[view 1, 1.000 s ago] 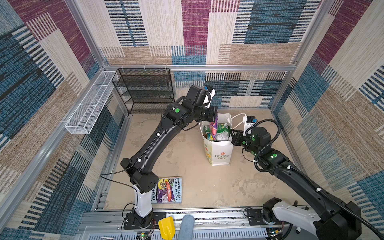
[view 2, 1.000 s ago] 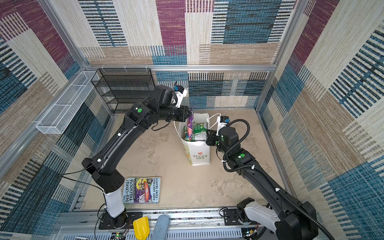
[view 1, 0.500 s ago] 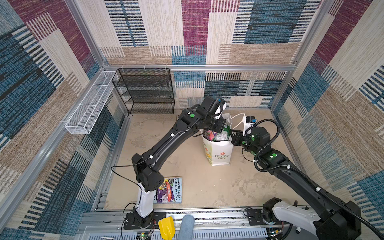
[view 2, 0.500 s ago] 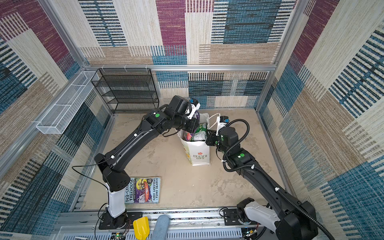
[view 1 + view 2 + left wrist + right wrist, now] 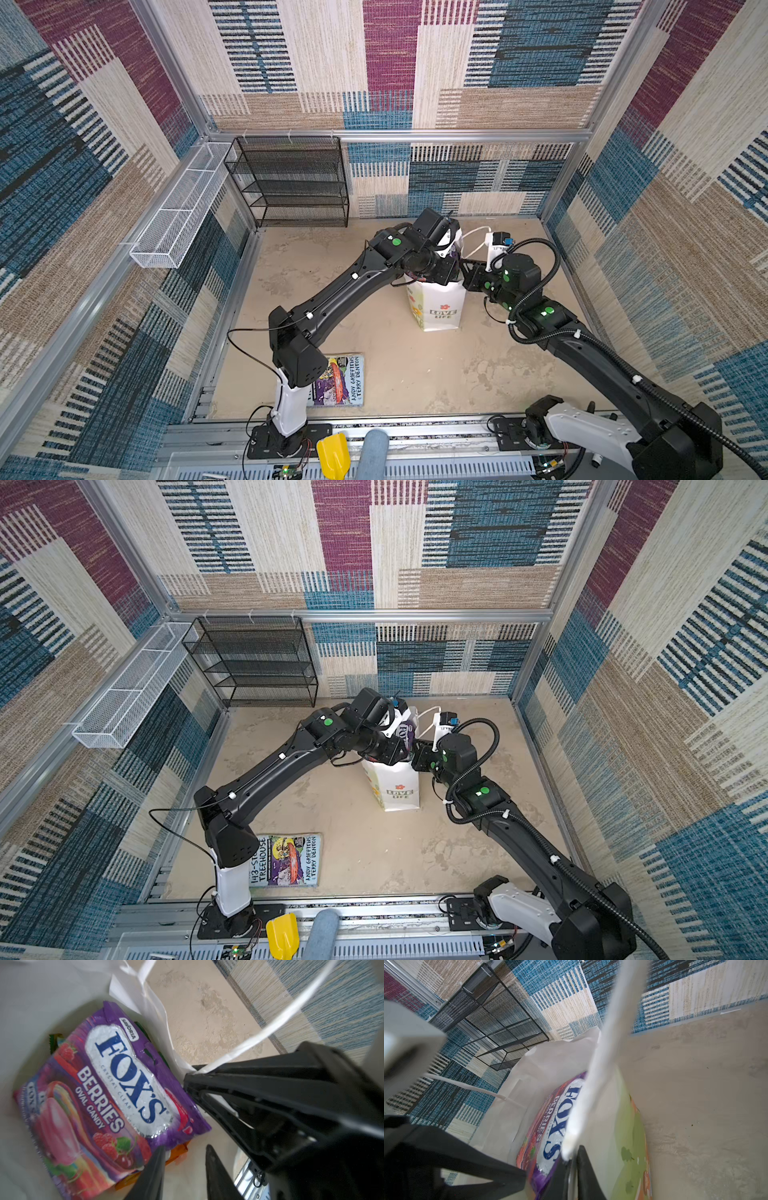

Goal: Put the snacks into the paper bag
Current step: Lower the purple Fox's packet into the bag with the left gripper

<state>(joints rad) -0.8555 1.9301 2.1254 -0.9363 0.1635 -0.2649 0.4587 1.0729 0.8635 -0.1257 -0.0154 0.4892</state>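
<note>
Snack packet (image 5: 108, 1093), purple, glossy, inside paper bag (image 5: 31, 1005)

One white paper bag (image 5: 436, 307), with one purple FOX'S Berries packet (image 5: 108, 1093) showing; those beneath cannot be counted. One paperback book (image 5: 286, 860), one black mesh rack (image 5: 291, 183), one white wire basket (image 5: 174, 216).

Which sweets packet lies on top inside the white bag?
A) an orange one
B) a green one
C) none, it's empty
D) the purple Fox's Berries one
D: the left wrist view shows the purple Fox's Berries packet lying over an orange corner inside the paper bag.
</note>
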